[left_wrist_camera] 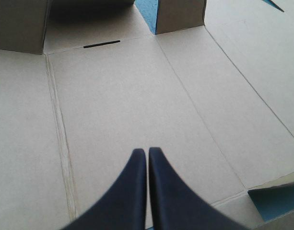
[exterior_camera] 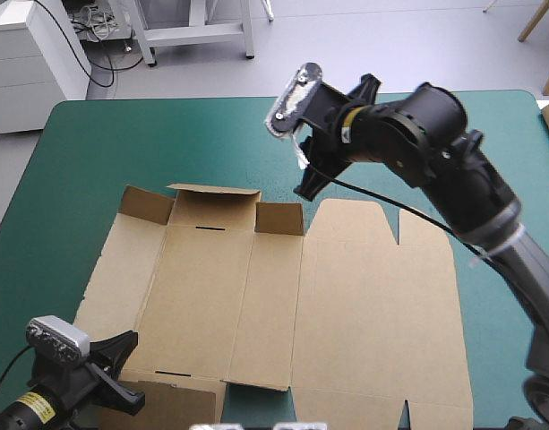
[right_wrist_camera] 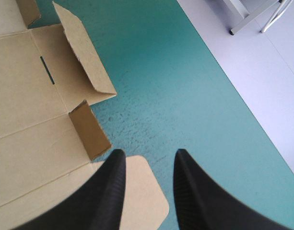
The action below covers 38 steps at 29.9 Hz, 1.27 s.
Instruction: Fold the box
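Observation:
The brown box (exterior_camera: 346, 296) lies as a flat cut sheet on the teal-green table (exterior_camera: 122, 143). Along its far edge a slotted flap (exterior_camera: 213, 208) and two small tabs (exterior_camera: 147, 204) stand partly raised. My left gripper (exterior_camera: 129, 367) sits low at the sheet's near left corner. In the left wrist view its fingers (left_wrist_camera: 147, 155) are shut over the bare board (left_wrist_camera: 118, 96), holding nothing. My right gripper (exterior_camera: 305, 184) hangs above the box's far edge, near the rounded lid flap (right_wrist_camera: 142, 191). Its fingers (right_wrist_camera: 147, 158) stand open and empty over the cover.
Bare teal-green cover (right_wrist_camera: 175, 96) runs from the box's far edge to the table's far edge (exterior_camera: 256, 97). A narrower strip of cover (exterior_camera: 41, 242) lies left of the sheet. The floor (right_wrist_camera: 262, 72) shows beyond the table's edge.

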{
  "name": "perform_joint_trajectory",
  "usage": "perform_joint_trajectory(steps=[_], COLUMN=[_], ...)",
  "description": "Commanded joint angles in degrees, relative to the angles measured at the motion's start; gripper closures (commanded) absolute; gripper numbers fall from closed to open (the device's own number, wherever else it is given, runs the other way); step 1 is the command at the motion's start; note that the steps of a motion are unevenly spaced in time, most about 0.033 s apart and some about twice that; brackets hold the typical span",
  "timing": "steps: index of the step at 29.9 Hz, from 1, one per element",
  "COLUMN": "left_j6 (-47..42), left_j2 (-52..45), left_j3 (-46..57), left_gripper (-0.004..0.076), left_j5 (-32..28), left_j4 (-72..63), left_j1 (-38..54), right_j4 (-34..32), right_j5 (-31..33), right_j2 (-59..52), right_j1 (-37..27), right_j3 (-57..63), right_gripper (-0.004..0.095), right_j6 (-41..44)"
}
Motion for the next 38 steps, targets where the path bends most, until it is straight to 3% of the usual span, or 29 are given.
perform_joint_trajectory(steps=[1, 4, 12, 19, 27, 38], left_j6=[-0.04, -0.04, -0.04, -0.04, -0.04, -0.04], left_j2=[0.74, 0.74, 0.74, 0.74, 0.74, 0.74], left_j3=[-1.84, -1.84, -1.84, -1.84, -1.84, -1.84], left_gripper=[0.0731, 0.0731, 0.0731, 0.0731, 0.0731, 0.0731], left_j5=[-3.61, -3.61, -3.61, -3.61, -3.61, -3.53], left_j4=[-1.04, -1.04, -1.04, -1.04, -1.04, -1.04], left_j1=[-0.37, -0.37, -0.37, -0.37, -0.37, -0.37], right_j4=[-3.03, -3.23, 2.43, 6.08, 6.43, 5.82], right_j5=[-2.49, -2.49, -6.66, -12.44, -23.62, -25.31], right_j2=[-9.01, -15.21, -29.55, -42.29, -57.72, -72.18], right_j1=[0.09, -0.49, -5.27, -5.6, -5.6, -5.6], right_j3=[6.43, 13.81, 34.94, 53.68, 74.27, 86.61], right_gripper=[0.0778, 0.0928, 0.093, 0.093, 0.093, 0.0929], right_j6=[4.15, 6.23, 7.1, 11.15, 18.72, 26.67])
